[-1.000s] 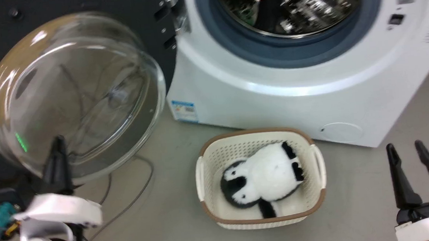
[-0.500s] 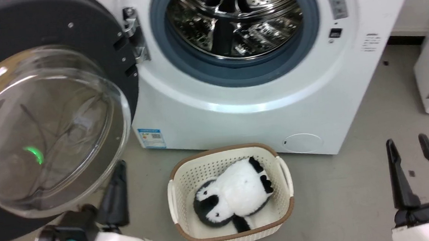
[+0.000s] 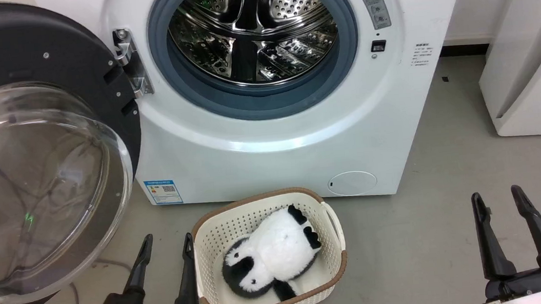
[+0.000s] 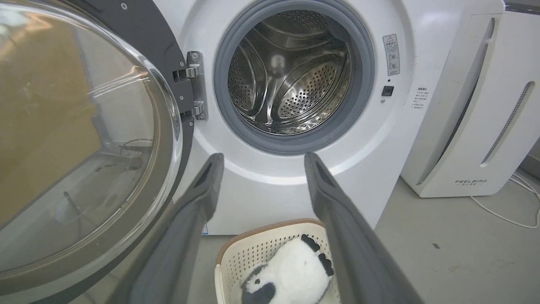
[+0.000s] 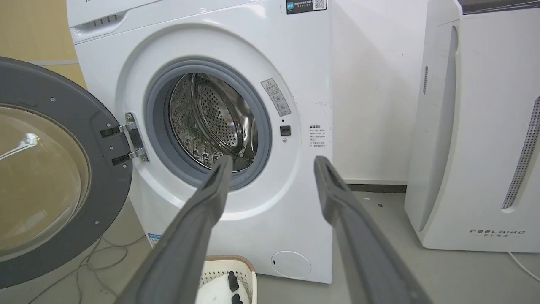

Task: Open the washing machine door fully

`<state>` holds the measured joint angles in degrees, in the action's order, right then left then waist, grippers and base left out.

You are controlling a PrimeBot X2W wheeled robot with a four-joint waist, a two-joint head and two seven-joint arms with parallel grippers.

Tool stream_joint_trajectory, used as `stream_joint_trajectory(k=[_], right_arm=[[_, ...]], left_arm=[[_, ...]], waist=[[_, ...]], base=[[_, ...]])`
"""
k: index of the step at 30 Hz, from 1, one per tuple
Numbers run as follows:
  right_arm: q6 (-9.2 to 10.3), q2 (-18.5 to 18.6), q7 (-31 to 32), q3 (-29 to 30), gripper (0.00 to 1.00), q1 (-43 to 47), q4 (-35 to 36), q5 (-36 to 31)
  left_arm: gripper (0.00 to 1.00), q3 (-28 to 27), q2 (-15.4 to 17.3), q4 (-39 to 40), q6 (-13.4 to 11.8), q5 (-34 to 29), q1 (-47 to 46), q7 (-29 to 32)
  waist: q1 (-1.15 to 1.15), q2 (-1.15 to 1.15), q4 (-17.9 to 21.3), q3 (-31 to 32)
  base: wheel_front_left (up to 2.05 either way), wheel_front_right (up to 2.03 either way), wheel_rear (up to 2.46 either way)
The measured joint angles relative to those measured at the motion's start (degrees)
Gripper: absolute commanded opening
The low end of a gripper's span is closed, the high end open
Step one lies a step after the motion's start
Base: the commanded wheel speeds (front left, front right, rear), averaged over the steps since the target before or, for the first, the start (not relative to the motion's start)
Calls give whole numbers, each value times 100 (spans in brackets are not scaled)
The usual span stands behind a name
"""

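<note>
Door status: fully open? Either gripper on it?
Done: the washing machine door stands wide open on its hinge, with the drum fully exposed. In hand: nothing; the left gripper and right gripper are both open, apart from the door. Left: apparently nothing, unless the hinge allows more swing.

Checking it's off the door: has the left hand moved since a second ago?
Yes. The left hand went from in front of the door rightward to just beside the basket, fingers now apart.

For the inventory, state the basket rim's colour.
Brown, on a cream basket; head view shows it best.
</note>
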<state>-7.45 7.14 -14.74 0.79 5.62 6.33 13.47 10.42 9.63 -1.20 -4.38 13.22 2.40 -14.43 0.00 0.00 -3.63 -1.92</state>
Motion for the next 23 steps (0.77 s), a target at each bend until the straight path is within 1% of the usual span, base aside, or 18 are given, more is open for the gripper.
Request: stream_joint_trajectory(k=[4, 8, 18, 23], right_arm=[[0, -2, 0, -25, 100, 10, -66, 2], [0, -3, 0, -41, 100, 51, -114, 3], [1, -9, 0, -45, 100, 94, -258, 3], [0, -16, 0, -58, 100, 94, -290, 4]], left_arm=[[100, 45, -38, -98, -58, -146, 1, -25], [100, 87, -146, -191, -56, -121, 51, -25], [100, 215, -89, -235, -57, -401, 110, -25], [100, 213, -99, -182, -56, -407, 110, -25]], waist=[[0, 0, 46, 12], [0, 0, 55, 17], [0, 0, 58, 16], [0, 0, 63, 18]], base=[[0, 0, 0], [0, 0, 0], [0, 0, 0], [0, 0, 0]])
